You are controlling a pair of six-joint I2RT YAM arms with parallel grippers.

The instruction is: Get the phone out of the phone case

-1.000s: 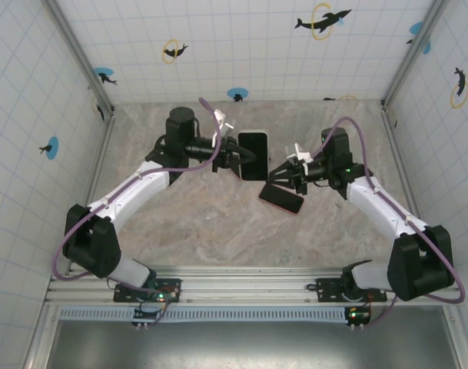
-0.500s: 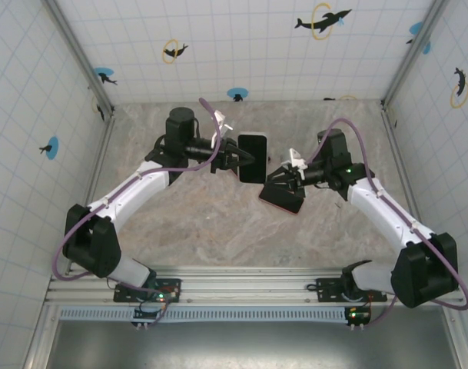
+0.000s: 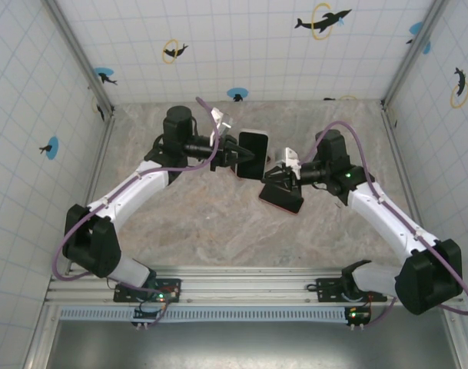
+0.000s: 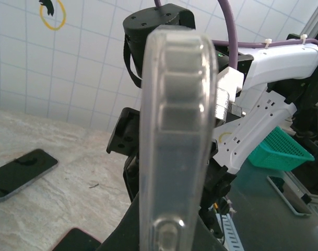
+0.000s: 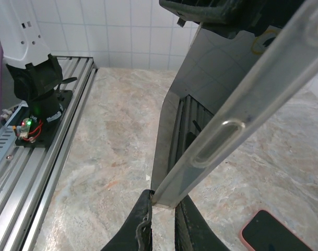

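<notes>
Two pincers: both clamped on one case
left pincer [image 3: 237, 157]: gripped the case [image 4: 174, 130], upright above the worktop [image 3: 203, 223]
right pincer [image 5: 163, 201]: pinched a corner of the case
phone [image 3: 252, 156]: dark face inside the case rim, aloft between the arms
</notes>
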